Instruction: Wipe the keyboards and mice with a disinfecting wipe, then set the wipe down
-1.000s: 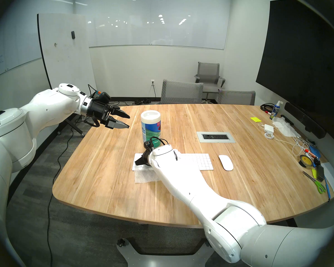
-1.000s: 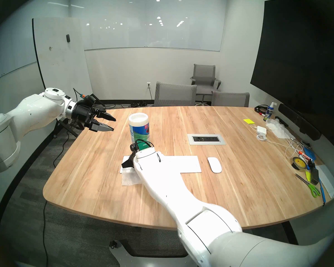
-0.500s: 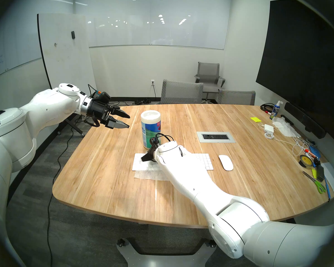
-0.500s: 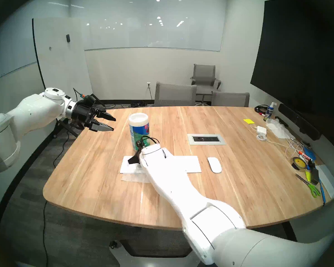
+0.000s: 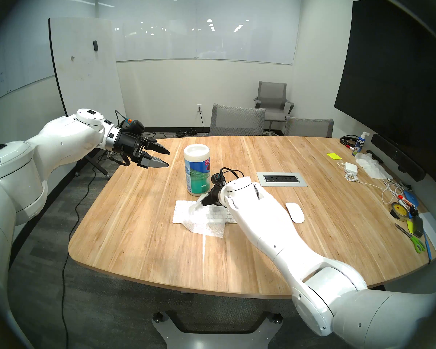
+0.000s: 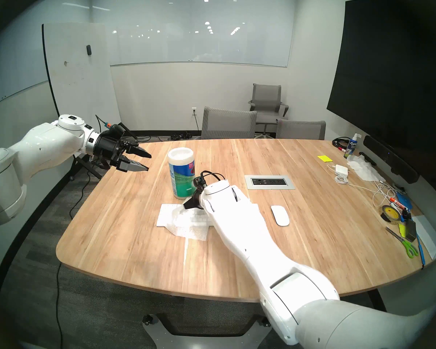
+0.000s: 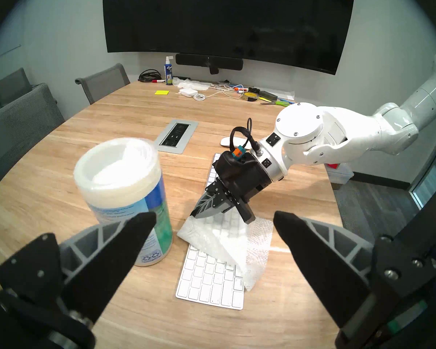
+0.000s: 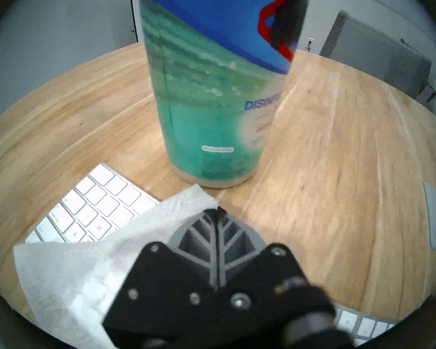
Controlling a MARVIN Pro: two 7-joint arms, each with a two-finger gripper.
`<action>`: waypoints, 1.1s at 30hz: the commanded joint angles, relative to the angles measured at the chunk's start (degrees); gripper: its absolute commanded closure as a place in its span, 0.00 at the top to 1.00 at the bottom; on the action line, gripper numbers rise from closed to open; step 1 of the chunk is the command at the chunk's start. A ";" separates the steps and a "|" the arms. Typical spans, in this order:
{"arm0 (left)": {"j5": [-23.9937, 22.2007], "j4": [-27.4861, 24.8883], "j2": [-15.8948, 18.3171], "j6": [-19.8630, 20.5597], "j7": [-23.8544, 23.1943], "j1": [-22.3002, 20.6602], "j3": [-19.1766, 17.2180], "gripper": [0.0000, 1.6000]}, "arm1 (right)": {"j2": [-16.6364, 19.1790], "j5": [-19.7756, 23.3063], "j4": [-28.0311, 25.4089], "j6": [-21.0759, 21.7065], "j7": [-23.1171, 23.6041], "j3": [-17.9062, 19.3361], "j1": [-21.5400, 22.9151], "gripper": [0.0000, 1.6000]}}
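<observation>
The white keyboard (image 5: 181, 211) lies mid-table, its right part hidden under my right arm. The white mouse (image 5: 294, 212) sits to its right, untouched. My right gripper (image 5: 203, 202) is shut on one corner of the white wipe (image 5: 207, 223) and hovers just over the keyboard's back edge. In the left wrist view the wipe (image 7: 237, 245) drapes from those fingertips across the keys (image 7: 209, 278) and onto the table in front. The right wrist view shows the jaws (image 8: 218, 210) pressed together with the wipe (image 8: 73, 265) hanging to one side. My left gripper (image 5: 165, 159) is open and empty above the table's far left.
A wipes canister (image 5: 196, 169) stands just behind the keyboard, close to my right gripper. A power outlet panel (image 5: 281, 179) is set into the table. Cables, tape, scissors and markers (image 5: 400, 210) clutter the right edge. Chairs (image 5: 237, 120) stand behind the table.
My right arm swept right along the keyboard and rose, dragging the wipe from the left front edge to hang over the keys. The left arm stayed still.
</observation>
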 commanded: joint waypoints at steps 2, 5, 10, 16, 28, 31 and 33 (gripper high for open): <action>-0.99 0.08 -0.05 0.06 0.06 -1.62 0.26 1.00 | 3.49 0.00 -7.08 2.18 3.60 -0.63 -1.90 0.00; -1.12 0.09 -0.06 0.03 0.06 -1.66 0.40 1.00 | 4.05 0.11 -8.35 3.06 5.41 -1.03 -2.39 0.00; -1.30 0.11 -0.07 -0.01 0.06 -1.72 0.62 1.00 | 4.89 0.31 -10.07 4.01 7.46 -1.45 -2.99 0.00; -1.49 0.13 -0.08 -0.06 0.06 -1.78 0.85 1.00 | 5.50 0.56 -11.32 4.65 8.86 -1.80 -3.37 0.00; -2.00 0.19 -0.12 -0.17 0.06 -1.96 1.46 1.00 | 6.83 0.66 -12.69 6.18 11.54 -3.70 -3.38 0.00; -2.15 0.20 -0.13 -0.21 0.06 -2.01 1.64 1.00 | 6.94 0.69 -12.71 6.15 11.65 -3.87 -3.49 0.00; -2.26 0.21 -0.14 -0.23 0.06 -2.05 1.77 1.00 | 6.88 0.69 -12.50 6.13 11.68 -4.01 -3.47 0.00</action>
